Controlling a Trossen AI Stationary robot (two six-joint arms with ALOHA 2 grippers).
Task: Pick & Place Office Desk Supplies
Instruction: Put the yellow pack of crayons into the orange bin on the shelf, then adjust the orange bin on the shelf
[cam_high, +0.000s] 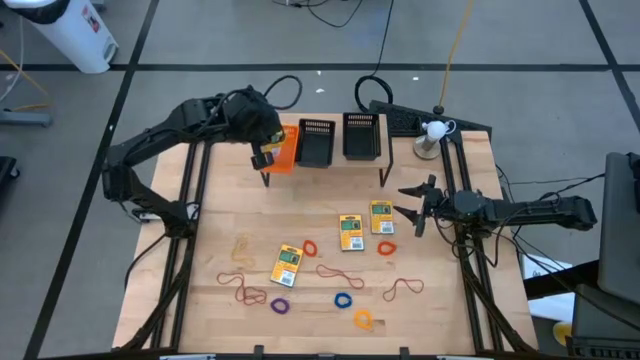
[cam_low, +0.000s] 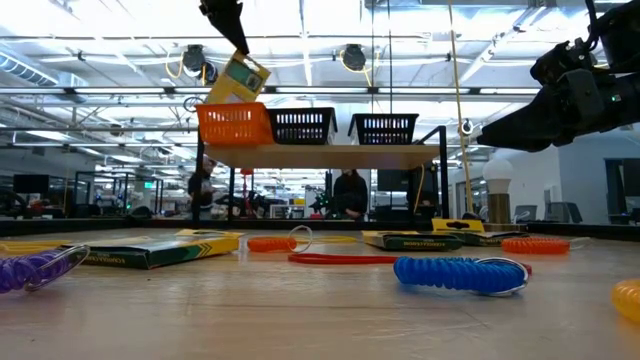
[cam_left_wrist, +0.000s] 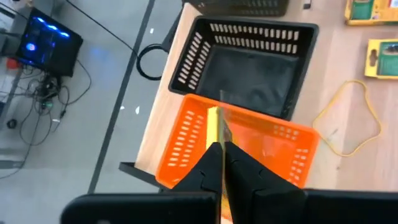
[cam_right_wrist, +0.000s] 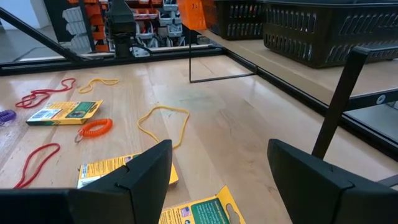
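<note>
A: Status of the packets?

B: One packet (cam_low: 237, 80) is pinched in the left gripper's (cam_high: 263, 158) fingers above the orange tray (cam_high: 284, 148); none is seen binned yet.

A: Remainder?

B: Three packets (cam_high: 351, 232), bands (cam_high: 403, 289) and rings (cam_high: 343, 300) are left on the desk (cam_high: 440, 300). The right gripper (cam_high: 410, 200) is held spread, empty.

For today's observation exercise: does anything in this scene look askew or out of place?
One thing: the yellow packet pinched in the left gripper hangs tilted above the orange tray, not yet inside it. The other packets, rubber bands and rings lie scattered but flat on the table; nothing looks damaged.
</note>
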